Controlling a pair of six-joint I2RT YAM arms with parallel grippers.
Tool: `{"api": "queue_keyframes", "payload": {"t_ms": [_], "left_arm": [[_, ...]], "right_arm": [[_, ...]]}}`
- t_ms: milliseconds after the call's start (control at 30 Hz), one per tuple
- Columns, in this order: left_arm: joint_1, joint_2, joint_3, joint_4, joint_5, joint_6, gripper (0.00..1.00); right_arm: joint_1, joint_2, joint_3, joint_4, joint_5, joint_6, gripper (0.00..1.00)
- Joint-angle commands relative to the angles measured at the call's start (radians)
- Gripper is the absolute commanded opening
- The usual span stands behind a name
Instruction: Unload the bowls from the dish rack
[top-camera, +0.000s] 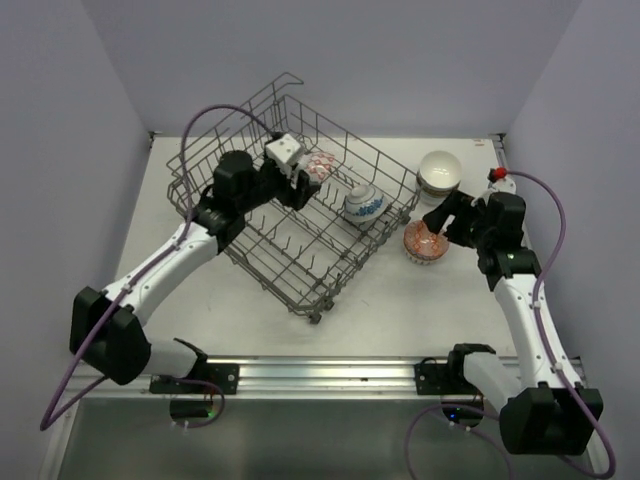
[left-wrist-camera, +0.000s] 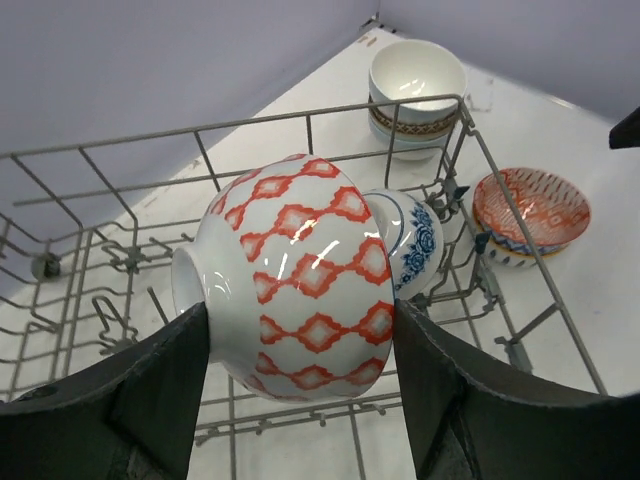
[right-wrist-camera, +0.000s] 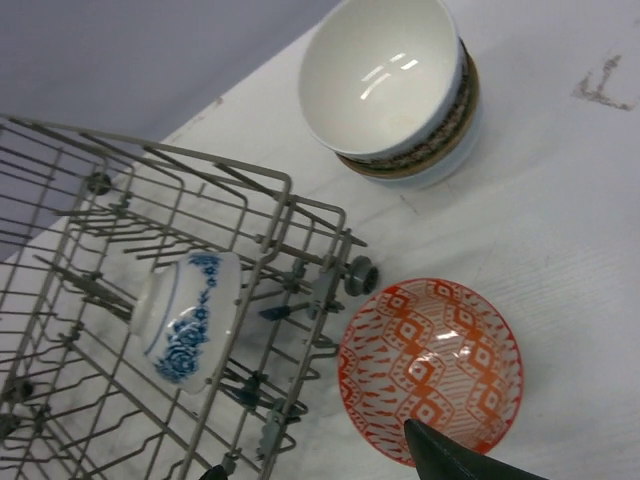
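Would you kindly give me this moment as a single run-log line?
left tool: shut on red-diamond bowl in dish rack | right tool: open at orange bowl on table | blue-flower bowl: in rack

— What's the left tool (left-wrist-camera: 300, 330) got?
— A white bowl with red diamonds (left-wrist-camera: 295, 270), lying on its side, pinched between both dark fingers (left-wrist-camera: 150, 390) over the dish rack (left-wrist-camera: 330, 112) wires.
— And behind it?
— A blue-flowered bowl (left-wrist-camera: 412, 240) inside the rack, just beside it. Outside, on the surface (left-wrist-camera: 600, 300), are stacked bowls (left-wrist-camera: 415, 95) and a red-patterned bowl (left-wrist-camera: 530, 215)
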Motion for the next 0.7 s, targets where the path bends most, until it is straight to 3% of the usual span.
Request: {"api": "queue_keyframes", "payload": {"t_ms": [0,67,167,300,467,667], "left_arm": [[0.142,-0.102,-0.091,0.212,0.215,-0.291,0.38],[0.182,-0.143,-0.168,0.29,0.292,-0.374,0.38],[0.258,-0.17,-0.262,0.408,0.417,-0.559,0.39],[0.314,-0.15,-0.361,0.713,0.545,-0.861,0.39],[0.317,-0.139,-0.453,0.966,0.597,-1.061,0.39],[0.312,-0.124,-0.524,1.134,0.58,-1.195,0.38]], "right_arm": [[0.011,-0.05,-0.007,0.149,-0.155,0.007,0.75],[0.019,-0.034,0.002,0.193,-0.206,0.027,0.74],[0.126,0.002,0.025,0.264,-0.269,0.046,0.75],[0.283,0.087,0.059,0.38,-0.252,0.09,0.74],[0.369,0.187,0.11,0.453,-0.215,0.109,0.73],[0.476,0.299,0.159,0.556,-0.188,0.135,0.71]]}}
